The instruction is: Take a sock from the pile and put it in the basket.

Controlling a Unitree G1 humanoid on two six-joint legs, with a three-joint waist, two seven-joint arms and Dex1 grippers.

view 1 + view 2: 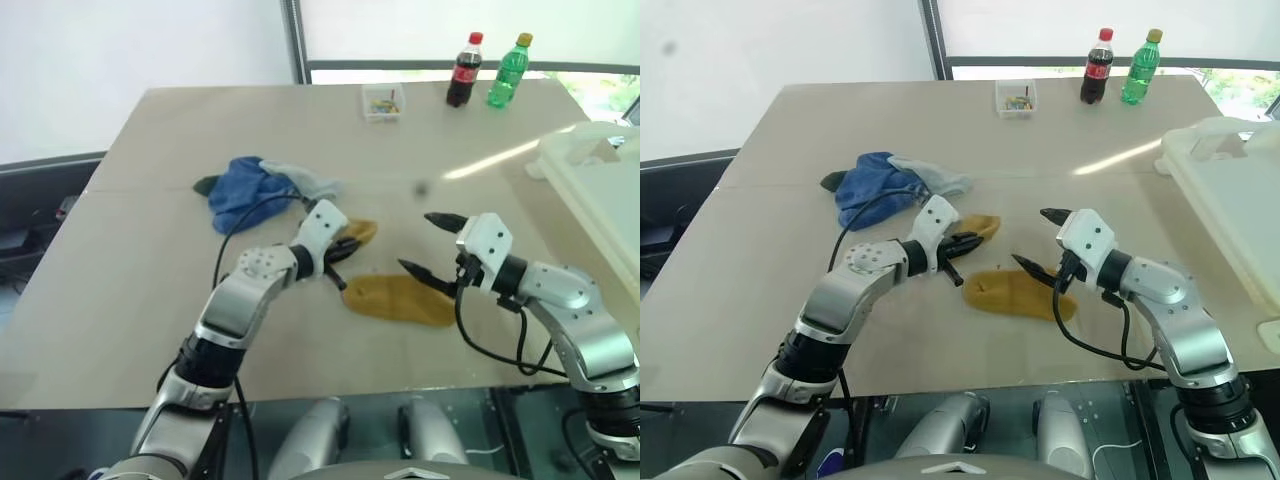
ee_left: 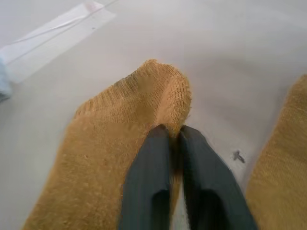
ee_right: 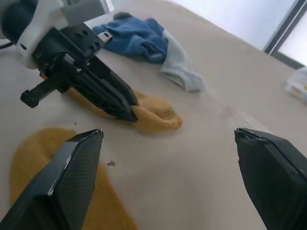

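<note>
Nearest the camera, the left gripper [image 2: 175, 139] is seen with its two black fingers nearly together on a fold of a mustard-yellow knitted sock [image 2: 129, 120]; the sock's cuff is at the tips, though whether it is gripped, and how firmly, cannot be judged. This sock [image 1: 358, 233] lies on the beige tabletop [image 1: 150, 290], not yet lifted clear.

Just beside the gripper, toward the right arm, a second mustard-yellow sock [image 1: 400, 299] lies flat. Over its far end the right gripper [image 1: 428, 243] hangs with jaws spread wide, nothing between them.

Behind the left gripper, near but apart, the pile of soft blue and light grey socks [image 1: 255, 188] is found, with a dark green edge showing at its side.

Well away, past the right arm at the table's edge, the large pale white plastic basket [image 1: 590, 180] stands; no sock is seen in the part shown.

Progress judged: a sock lies apart from the pile with the left gripper at it, the state of the grip unclear; lifting, carrying across and dropping into the basket are all left.
</note>
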